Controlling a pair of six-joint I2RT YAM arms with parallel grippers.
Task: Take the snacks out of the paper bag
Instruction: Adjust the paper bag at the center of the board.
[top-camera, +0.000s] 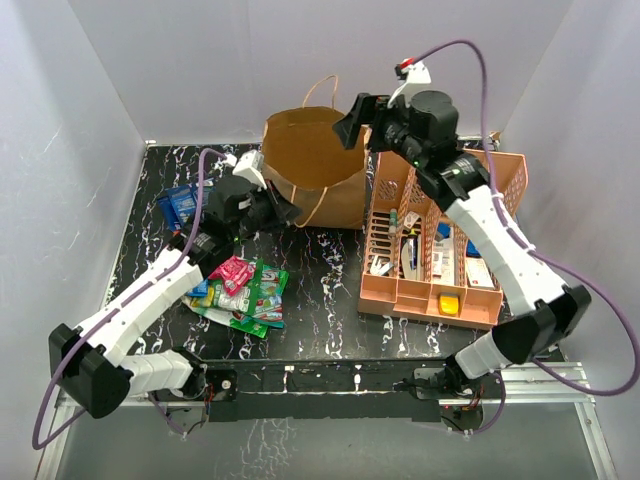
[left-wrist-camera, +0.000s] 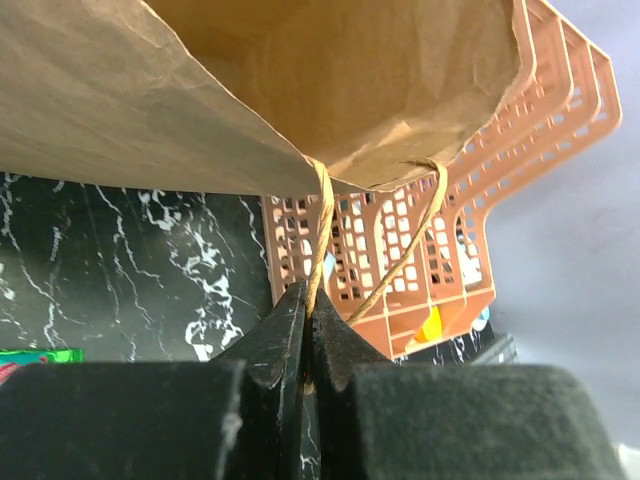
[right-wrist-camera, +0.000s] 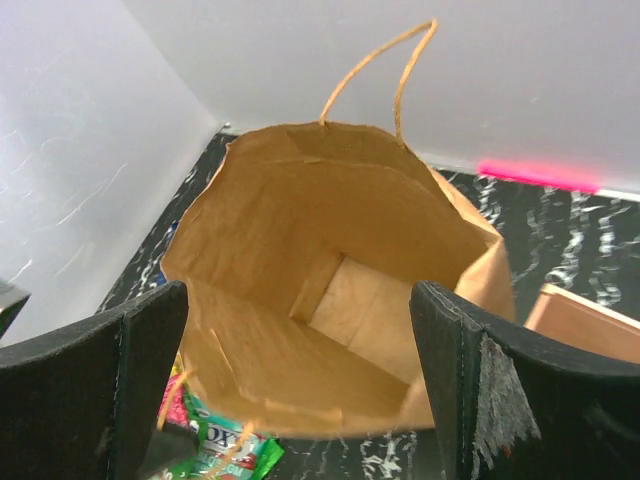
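The brown paper bag (top-camera: 315, 165) stands at the back middle of the table, its mouth open. My left gripper (top-camera: 285, 212) is shut on the bag's near twisted handle (left-wrist-camera: 320, 235), just below the bag (left-wrist-camera: 200, 100). My right gripper (top-camera: 355, 118) is open and empty above the bag's mouth. In the right wrist view the gripper (right-wrist-camera: 300, 340) looks down into the bag (right-wrist-camera: 330, 290), and only its bare brown bottom shows. The snacks (top-camera: 240, 290), green, pink and blue packets, lie in a pile left of the middle. One blue packet (top-camera: 180, 205) lies at the far left. A green packet (right-wrist-camera: 215, 450) shows by the bag.
The peach lattice basket (top-camera: 440, 240) with small toiletries stands right of the bag, close to its side, and also shows in the left wrist view (left-wrist-camera: 420, 250). White walls close in the table on the left, back and right.
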